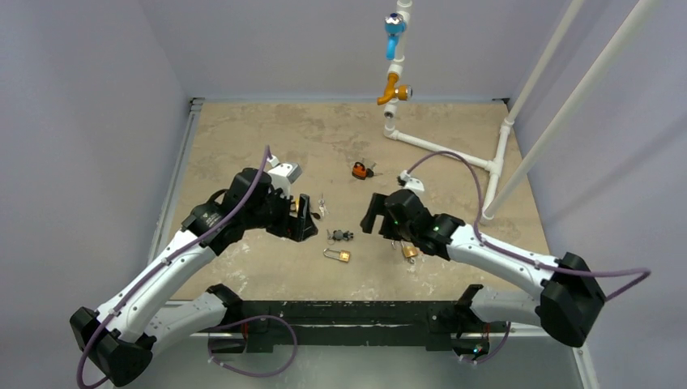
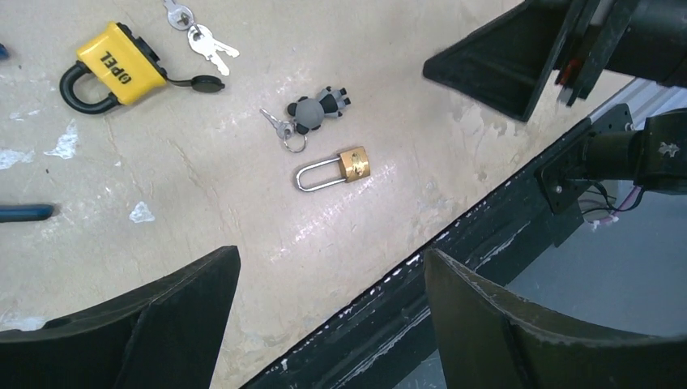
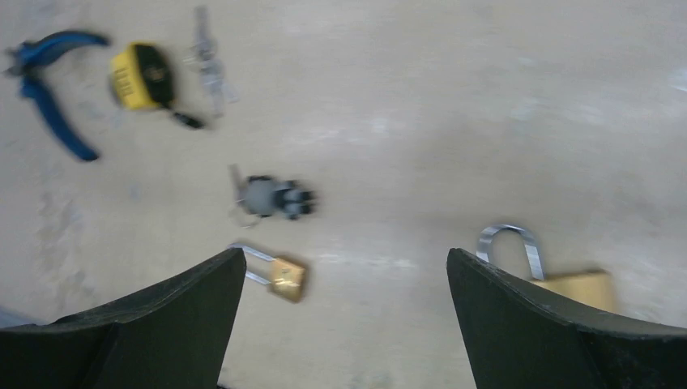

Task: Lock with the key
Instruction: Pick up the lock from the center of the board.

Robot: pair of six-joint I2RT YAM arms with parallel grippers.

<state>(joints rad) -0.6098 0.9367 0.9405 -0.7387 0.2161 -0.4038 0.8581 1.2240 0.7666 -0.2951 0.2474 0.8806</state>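
A small brass padlock (image 1: 338, 255) with a long open shackle lies near the table's front edge; it also shows in the left wrist view (image 2: 336, 168) and the right wrist view (image 3: 275, 274). A key on a grey and black fob (image 1: 340, 236) lies just behind it (image 2: 316, 109) (image 3: 275, 197). My left gripper (image 1: 304, 217) is open and empty, left of the key (image 2: 332, 324). My right gripper (image 1: 374, 212) is open and empty, right of the key (image 3: 344, 324). A larger brass padlock (image 1: 409, 251) lies under my right arm (image 3: 551, 267).
A yellow padlock (image 2: 113, 71) with loose keys (image 2: 206, 44) lies beneath my left arm. Blue pliers (image 3: 53, 89) lie beside it. An orange padlock (image 1: 359, 170) lies further back. White pipes with valves (image 1: 394, 89) stand at the back right. The table's black front edge (image 2: 454, 235) is close.
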